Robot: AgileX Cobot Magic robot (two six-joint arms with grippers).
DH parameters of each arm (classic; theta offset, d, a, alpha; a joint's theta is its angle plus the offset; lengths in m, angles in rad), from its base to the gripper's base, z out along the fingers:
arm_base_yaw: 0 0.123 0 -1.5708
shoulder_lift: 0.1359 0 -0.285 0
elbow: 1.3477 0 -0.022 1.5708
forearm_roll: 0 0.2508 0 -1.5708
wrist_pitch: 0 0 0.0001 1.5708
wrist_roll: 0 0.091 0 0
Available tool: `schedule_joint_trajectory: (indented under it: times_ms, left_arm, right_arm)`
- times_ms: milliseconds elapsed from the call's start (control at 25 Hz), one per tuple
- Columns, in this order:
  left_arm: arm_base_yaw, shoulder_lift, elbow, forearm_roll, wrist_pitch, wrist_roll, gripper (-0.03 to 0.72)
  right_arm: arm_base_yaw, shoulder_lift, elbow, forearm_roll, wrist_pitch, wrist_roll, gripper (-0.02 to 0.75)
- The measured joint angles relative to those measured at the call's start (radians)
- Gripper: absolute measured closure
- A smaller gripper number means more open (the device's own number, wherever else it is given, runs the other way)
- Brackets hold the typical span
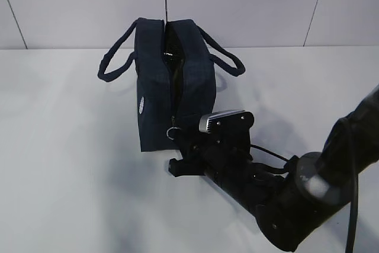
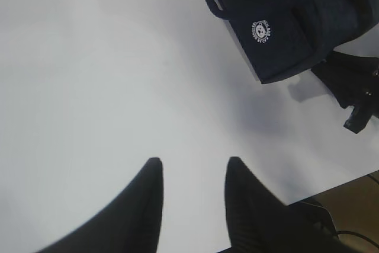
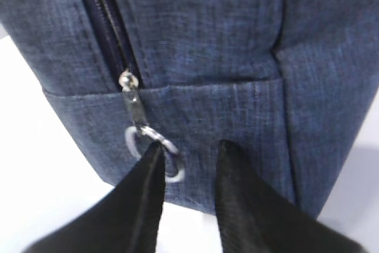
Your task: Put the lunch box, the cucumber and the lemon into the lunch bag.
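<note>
Navy fabric fills my right gripper's [image 3: 188, 164] view because its parted, empty fingers sit at the lunch bag's [image 1: 163, 90] silver ring pull [image 3: 155, 153] to work the zipper, while my left gripper [image 2: 192, 173] waits spread and empty over bare table [image 2: 89, 87].

A plain white table [image 1: 71, 164] carries everything here. The navy lunch bag [image 1: 157, 96] stands directly on it, its two loop handles drooping outward.

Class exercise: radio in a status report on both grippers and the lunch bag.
Left gripper open, empty, over bare table. Right gripper open at bag, by the ring pull, not gripping it. Bag part unzipped. Nothing blocking.
</note>
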Motion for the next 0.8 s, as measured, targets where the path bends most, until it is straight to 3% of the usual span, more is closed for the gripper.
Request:
schedule_joint_trajectory:
  times_ms: [800]
  left_arm:
    - [0.000,0.000,0.000,0.000,0.000,0.000,0.452]
  right_arm:
    - [0.000,0.000,0.000,-0.132,0.000,0.002,0.513]
